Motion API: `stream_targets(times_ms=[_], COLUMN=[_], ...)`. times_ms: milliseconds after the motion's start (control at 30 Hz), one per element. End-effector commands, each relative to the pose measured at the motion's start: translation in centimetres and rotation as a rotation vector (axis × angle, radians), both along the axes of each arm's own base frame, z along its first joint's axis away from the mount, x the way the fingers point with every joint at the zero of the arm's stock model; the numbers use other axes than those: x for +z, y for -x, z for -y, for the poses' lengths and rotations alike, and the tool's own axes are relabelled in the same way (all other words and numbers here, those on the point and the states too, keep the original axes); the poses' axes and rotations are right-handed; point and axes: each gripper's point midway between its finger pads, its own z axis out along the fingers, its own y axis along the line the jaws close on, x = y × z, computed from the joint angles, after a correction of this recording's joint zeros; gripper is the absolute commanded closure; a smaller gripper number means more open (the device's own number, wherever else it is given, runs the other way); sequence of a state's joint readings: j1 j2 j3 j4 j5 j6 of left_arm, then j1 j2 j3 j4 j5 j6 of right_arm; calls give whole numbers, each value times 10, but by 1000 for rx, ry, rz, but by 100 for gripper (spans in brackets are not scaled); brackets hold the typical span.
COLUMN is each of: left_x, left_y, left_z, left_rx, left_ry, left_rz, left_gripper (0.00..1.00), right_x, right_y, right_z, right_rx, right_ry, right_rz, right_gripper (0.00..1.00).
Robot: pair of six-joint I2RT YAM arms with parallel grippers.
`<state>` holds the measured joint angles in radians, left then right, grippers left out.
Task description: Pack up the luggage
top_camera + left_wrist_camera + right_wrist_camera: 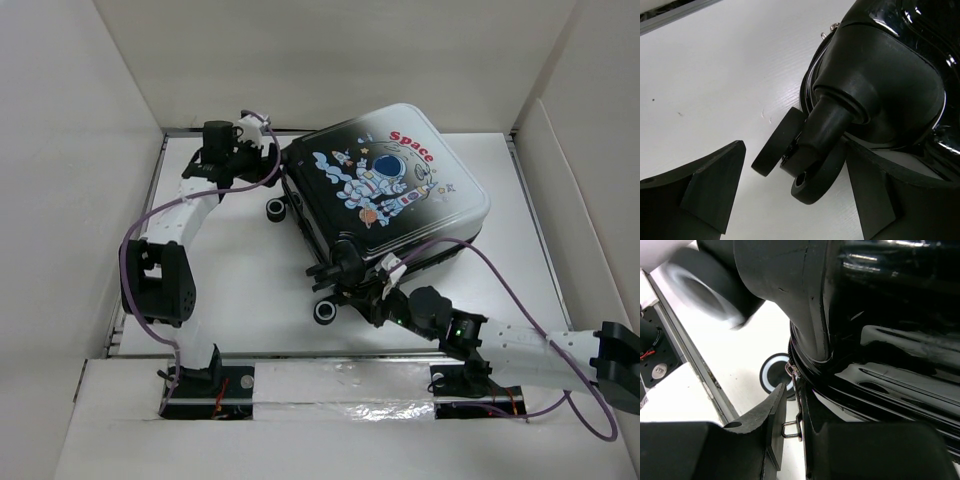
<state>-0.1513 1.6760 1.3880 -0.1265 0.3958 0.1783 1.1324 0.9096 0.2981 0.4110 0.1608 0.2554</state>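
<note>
1. The luggage (pixel 390 180) lies flat and zipped shut on the table (pixel 240 290), towards the far right, with its astronaut print facing up.
2. The shell is judged stiff and glossy, so flat pads would probably slip on the curved faces. Little weight is expected from so small a case, though it is too bulky for one gripper.
3. Better holds are offered by the zip pull (pixel 791 428), the seam between the two halves and the caster stems. The wheels swivel and are thought poor anchors.
4. The left arm is stretched to the far-left corner of the case, with its wrist turned in towards the shell.
5. The left gripper (pixel 794 150) is spread wide. A twin wheel (pixel 775 147) sits between the fingers (pixel 700 195) and is not seen to be touched by either.
6. The right arm is laid low across the near edge and is angled up to the near corner, beside another wheel (pixel 326 311).
7. The right gripper (pixel 795 440) is set at the zip seam with only a narrow gap. Whether the pull is pinched cannot be told.
</note>
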Motion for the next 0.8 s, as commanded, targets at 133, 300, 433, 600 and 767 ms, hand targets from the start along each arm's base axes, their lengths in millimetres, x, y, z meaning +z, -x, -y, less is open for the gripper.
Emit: stream_targets(times_ms=[133,300,433,600,767], left_x=[8,18,27,15,-12], left_y=[-10,-16,-22,-27,4], left_z=[17,26,32,38,5], left_rx=[-89,-99,-78,56,372], left_ry=[37,93,130,110,324], left_rz=[13,40,67,111,176], left_gripper=[28,48,86,100,100], right_x=[28,25,24,20,27], right_y=[5,5,-2,-18,-44], right_z=[-12,-13,-8,9,36], right_rx=[52,52,27,-37,-90], right_ry=[-92,-84,-80,-80,-106], right_rz=[28,24,20,7,7], right_gripper=[100,100,100,100,100])
